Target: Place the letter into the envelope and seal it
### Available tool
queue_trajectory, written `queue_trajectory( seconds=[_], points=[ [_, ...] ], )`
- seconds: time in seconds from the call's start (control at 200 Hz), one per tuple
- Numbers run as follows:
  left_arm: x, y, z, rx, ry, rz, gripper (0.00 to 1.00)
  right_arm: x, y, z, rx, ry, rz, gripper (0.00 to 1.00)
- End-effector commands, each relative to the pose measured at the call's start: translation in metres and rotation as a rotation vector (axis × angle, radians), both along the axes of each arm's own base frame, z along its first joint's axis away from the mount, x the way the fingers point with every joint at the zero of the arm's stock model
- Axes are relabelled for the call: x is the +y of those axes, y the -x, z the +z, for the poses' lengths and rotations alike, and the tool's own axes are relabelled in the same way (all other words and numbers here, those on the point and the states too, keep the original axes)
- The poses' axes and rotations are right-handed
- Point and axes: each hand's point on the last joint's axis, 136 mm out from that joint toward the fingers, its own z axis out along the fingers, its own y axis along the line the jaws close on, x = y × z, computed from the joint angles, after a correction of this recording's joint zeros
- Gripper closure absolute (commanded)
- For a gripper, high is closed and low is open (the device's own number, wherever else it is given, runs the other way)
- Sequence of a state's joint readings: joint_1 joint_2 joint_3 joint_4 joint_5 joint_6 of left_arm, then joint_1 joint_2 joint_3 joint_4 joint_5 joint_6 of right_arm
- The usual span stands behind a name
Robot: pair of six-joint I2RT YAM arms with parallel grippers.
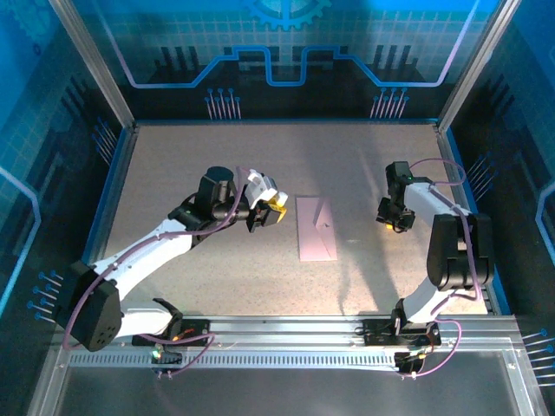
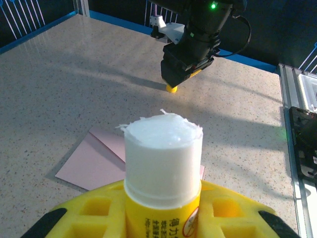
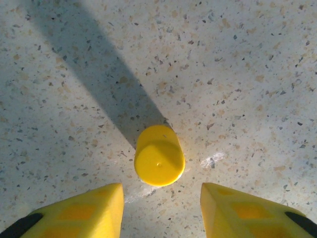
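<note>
Left gripper clamping uncapped glue stick; envelope lying just to its right, long axis running away from bases. Right gripper standing open astride yellow cap.

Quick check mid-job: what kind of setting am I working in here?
Probably a purpose-built robot test cell, not a home or office. Blue circuit-pattern wall panels set in silver aluminium frame posts enclose a speckled stone-look tabletop, with a slotted metal mounting rail along its near edge.
</note>
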State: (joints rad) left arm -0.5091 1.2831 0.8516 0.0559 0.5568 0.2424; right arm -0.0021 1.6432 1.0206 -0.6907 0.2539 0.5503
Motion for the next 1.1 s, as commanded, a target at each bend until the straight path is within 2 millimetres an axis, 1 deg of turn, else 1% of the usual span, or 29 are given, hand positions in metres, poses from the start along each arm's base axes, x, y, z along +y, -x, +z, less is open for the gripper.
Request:
queue_trajectory(
  seconds=[0.0, 0.46, 0.635, 0.75, 0.941, 1.096],
  points=[
    [-0.005, 0.0, 0.004, -0.003, 0.007, -0.016, 0.86, -0.006, -0.001, -0.006, 0.008, -0.005, -0.017, 0.56],
    [-0.009, -0.005, 0.005, 0.009, 0.009, -0.019, 0.85, -0.006, -0.006, -0.018, 0.004, -0.035, -0.013, 0.64],
    [-0.01, -0.007, 0.004, 0.016, 0.008, -0.021, 0.85, -0.007, -0.007, -0.021, 0.007, -0.034, -0.011, 0.64],
    [-0.01, -0.008, 0.003, 0.018, 0.008, -0.022, 0.85, -0.006, -0.007, -0.024, 0.009, -0.043, -0.009, 0.67],
    [-0.013, -0.008, 0.004, 0.026, 0.012, -0.03, 0.85, -0.004, -0.01, -0.02, -0.013, -0.054, -0.002, 0.74],
    [-0.015, -0.009, 0.004, 0.032, 0.015, -0.042, 0.85, -0.002, -0.011, -0.013, -0.024, -0.064, 0.016, 0.76]
  ],
)
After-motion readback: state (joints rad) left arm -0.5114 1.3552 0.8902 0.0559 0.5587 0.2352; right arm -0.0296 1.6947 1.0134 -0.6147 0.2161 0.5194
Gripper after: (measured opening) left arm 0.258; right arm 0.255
